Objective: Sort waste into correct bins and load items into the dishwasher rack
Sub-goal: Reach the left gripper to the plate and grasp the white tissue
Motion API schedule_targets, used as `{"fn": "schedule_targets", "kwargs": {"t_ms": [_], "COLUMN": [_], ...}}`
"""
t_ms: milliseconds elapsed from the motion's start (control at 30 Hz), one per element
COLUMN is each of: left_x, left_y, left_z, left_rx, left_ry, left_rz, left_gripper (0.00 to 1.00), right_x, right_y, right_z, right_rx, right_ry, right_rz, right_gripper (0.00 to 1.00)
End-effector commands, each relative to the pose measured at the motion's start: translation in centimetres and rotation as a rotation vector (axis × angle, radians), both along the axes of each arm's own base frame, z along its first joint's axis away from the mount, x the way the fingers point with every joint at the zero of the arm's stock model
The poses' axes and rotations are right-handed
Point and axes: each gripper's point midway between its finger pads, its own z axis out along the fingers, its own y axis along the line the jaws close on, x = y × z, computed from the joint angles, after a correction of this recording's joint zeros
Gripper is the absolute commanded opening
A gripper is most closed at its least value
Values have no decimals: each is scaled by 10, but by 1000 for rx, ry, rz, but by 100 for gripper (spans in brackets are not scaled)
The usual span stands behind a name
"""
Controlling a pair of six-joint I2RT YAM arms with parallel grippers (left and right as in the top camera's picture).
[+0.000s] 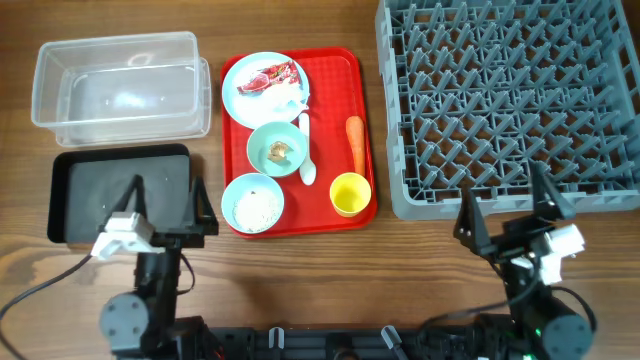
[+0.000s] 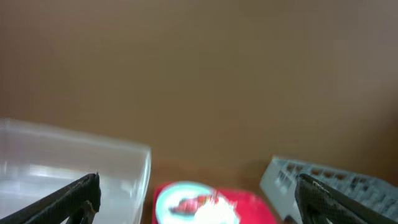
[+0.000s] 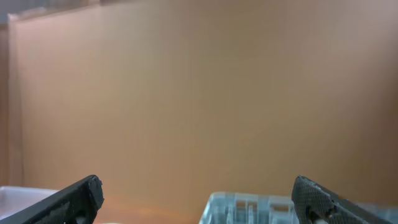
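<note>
Ahead of both end effectors: nothing sorted yet, spills the chief hazard

Ahead and right of the left end effector (image 1: 168, 205), ahead and left of the right end effector (image 1: 505, 205): red serving tray (image 1: 335, 90) with every loose item on it. Closest to the left one, near bowl (image 1: 229, 200) of rice (image 1: 255, 207). Beyond that, second bowl (image 1: 255, 150) with brown lump (image 1: 280, 151), spoon (image 1: 306, 150) just beside. Farthest, plate (image 1: 232, 85) bearing red wrapper (image 1: 270, 77) and tissue (image 1: 291, 96), touching. Nearer the right one, yellow cup (image 1: 350, 193) and carrot (image 1: 355, 142). Directly below the left one, near edge of black tray (image 1: 90, 195); beyond it, clear tub (image 1: 120, 95). Nothing in either. Just ahead of the right one, dishwasher rack (image 1: 510, 100), unloaded.

Likely trouble:
- Rice scattered over the surface (image 1: 300, 280) from a bowl tipped short of a bin.
- Wrapper and tissue lifted together by a careless pinch, so mixed in one bin.
- Plate dragged along by fingers pressing the thin wrapper flat.
- Carrot rolling out of an off-centre grip.
- Arms clashing over the tray when reaching at once.
- Food carried into the rack by loading bowls before emptying.

Pose: both arms folded back high at the near edge, wrists roughly level, cameras facing forward rather than down. Each end effector spread wide, holding nothing.
</note>
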Motion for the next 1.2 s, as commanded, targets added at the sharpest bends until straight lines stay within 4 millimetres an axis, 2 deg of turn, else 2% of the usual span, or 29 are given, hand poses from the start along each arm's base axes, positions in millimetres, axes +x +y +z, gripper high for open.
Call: {"fn": "schedule_targets", "kwargs": {"t_ms": [0,167,300,367,567,700,833,933,1000,1167], "left_x": [-3,18,52,76,132,166,199,218,229,253], "left_y": [-13,-31,-40,-38,-33,-35,-44,-58,-74,-103], "left_z": [44,75,98,100,92,77,49,20,-8,-64], "left_rx": [124,159,221,240,171,140,174,221,260,306], "left_ry": [-36,16,132,251,572,766,920,995,1050,1122], "left_rz": [-50,-171,-249,-262,-301,-323,-295,-283,-289,-327], "left_gripper": [100,100,100,100,100,100,100,100,100,100], "right_x": [-10,-12,-3,9,57,89,121,137,148,159], "right_y": [6,23,33,40,49,53,52,51,51,50], "right_z": [38,80,112,123,132,126,108,95,86,62], "right_rx": [-67,-222,-258,-270,-239,-213,-175,-150,-132,-47], "right_ry": [-67,-123,-108,-65,174,376,598,713,759,873], "right_rz": [1,39,99,151,261,326,351,365,369,376], "right_gripper": [100,100,100,100,100,100,100,100,100,100]}}
